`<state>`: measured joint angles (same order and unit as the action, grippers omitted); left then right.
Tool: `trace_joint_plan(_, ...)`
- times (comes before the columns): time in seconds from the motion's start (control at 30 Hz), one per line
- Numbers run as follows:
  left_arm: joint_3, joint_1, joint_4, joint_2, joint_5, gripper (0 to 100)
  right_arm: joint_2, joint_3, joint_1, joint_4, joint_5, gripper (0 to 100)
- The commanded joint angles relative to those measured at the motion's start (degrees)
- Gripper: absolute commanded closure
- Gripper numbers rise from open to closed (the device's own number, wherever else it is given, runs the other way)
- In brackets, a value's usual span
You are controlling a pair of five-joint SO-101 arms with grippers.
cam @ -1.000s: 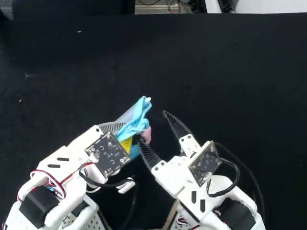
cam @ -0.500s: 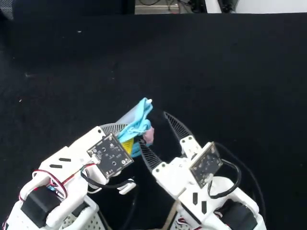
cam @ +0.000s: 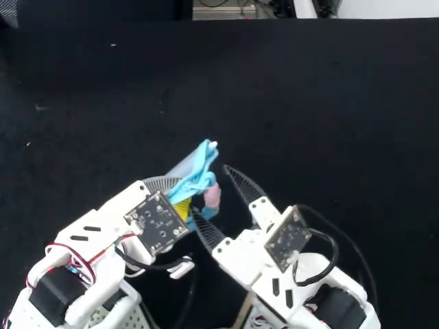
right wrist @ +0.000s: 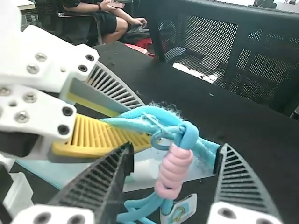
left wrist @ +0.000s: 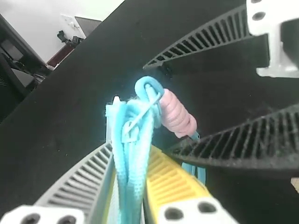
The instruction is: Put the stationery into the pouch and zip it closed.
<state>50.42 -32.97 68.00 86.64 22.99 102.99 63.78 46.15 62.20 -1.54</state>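
- Looking down on black cloth worktop [cam: 329, 103], mesh panels [right wrist: 224, 42] behind.
- Clenching the blue pouch [cam: 197, 168] in the left end effector [cam: 175, 193], just 8 o'clock of centre.
- Spread wide at the right end effector [right wrist: 175, 149], straddling the pink pull [right wrist: 174, 170]; nudged toward 9 o'clock this last second.

Office-like lab room, black cloth-covered table [cam: 309, 82], mesh chair backs [right wrist: 210, 37], cables [cam: 226, 5] behind

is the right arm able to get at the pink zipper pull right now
Probably yes: the right hand is open with the pink zipper pull hanging between its fingers, nothing in between, and the left hand holds the pouch.
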Motion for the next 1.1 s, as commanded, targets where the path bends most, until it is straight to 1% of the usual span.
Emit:
trace_joint_plan(0.0,-0.3,-0.3,-0.3,0.1,-0.8,97,0.7,-0.6,-0.2,-2.8,0.1,71.7)
trace_joint_plan(0.07,-0.3,-0.3,-0.3,0.1,-0.8,97,0.7,-0.5,-3.3,-4.0,0.1,74.5)
trace_joint_plan(0.17,-0.3,-0.3,-0.3,0.1,-0.8,97,0.7,-0.9,-8.1,-5.5,0.1,82.2)
trace_joint_plan(0.27,-0.3,-0.3,-0.3,0.1,-0.8,97,0.7,-0.9,-9.1,-5.5,0.1,89.4)
trace_joint_plan(0.37,-0.3,-0.3,-0.3,0.1,-0.8,97,0.7,-1.0,-9.1,-5.4,0.1,93.0)
trace_joint_plan(0.53,-0.3,-0.3,-0.3,0.1,-0.8,97,0.7,-5.0,-9.1,-1.2,-0.2,93.2)
trace_joint_plan(0.67,-0.3,-0.3,-0.3,0.1,-0.8,97,0.7,-5.1,-9.1,-0.5,-4.0,92.8)
trace_joint_plan(0.73,-0.3,-0.3,-0.3,0.1,-0.8,97,0.5,-4.7,-9.1,-0.5,-4.0,88.3)
trace_joint_plan(0.83,-0.3,-0.3,-0.3,0.1,-0.8,97,0.6,-4.1,-9.1,-0.2,-3.9,76.3)
trace_joint_plan(0.87,-0.3,-0.3,-0.3,0.1,-0.8,97,0.7,-4.4,-9.1,0.0,-3.9,74.0)
trace_joint_plan(0.9,-0.3,-0.3,-0.3,0.1,-0.8,97,0.7,-4.9,-9.1,0.3,-3.8,74.0)
trace_joint_plan(1.0,-0.3,-0.3,-0.3,0.1,-0.8,97,0.7,-9.5,-8.6,4.8,-2.1,79.1)
trace_joint_plan(1.07,-0.3,-0.3,-0.3,0.1,-0.8,97,0.2,-11.3,-6.0,7.8,-2.5,82.6)
